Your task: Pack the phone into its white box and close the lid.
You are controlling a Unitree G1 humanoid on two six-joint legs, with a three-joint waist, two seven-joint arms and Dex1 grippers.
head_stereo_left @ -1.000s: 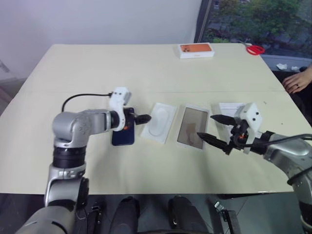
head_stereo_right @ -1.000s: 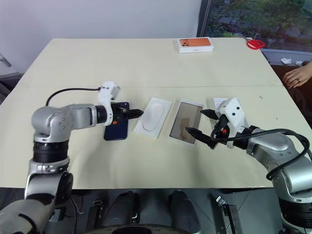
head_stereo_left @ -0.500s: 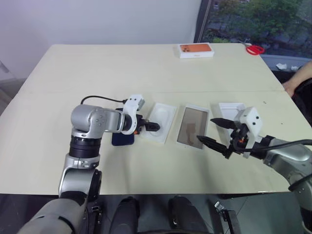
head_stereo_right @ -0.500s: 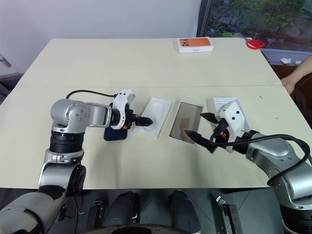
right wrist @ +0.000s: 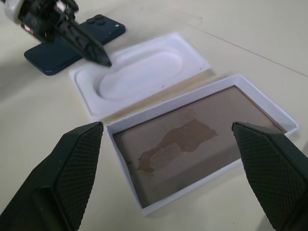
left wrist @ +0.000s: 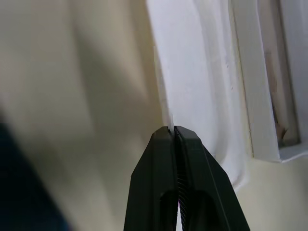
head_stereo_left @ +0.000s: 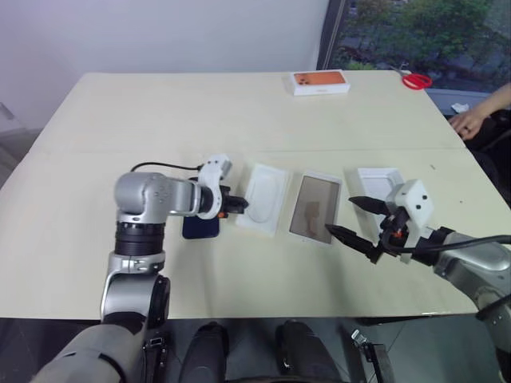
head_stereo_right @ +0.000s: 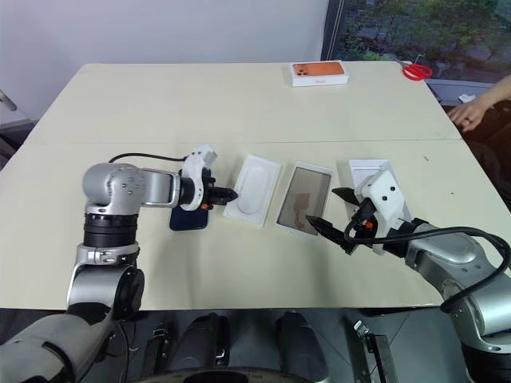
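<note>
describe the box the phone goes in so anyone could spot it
On the beige table, look at the row of flat items near the front edge. The white box is the shallow open tray with a brownish-grey floor, between the white insert with an oval hollow and the right gripper.

Big cream table (head_stereo_left: 239, 112), seam across mid. Plain white wall (head_stereo_left: 160, 32) behind. Window (head_stereo_left: 415, 32) far right w/ green trees outside. Even daylight.
</note>
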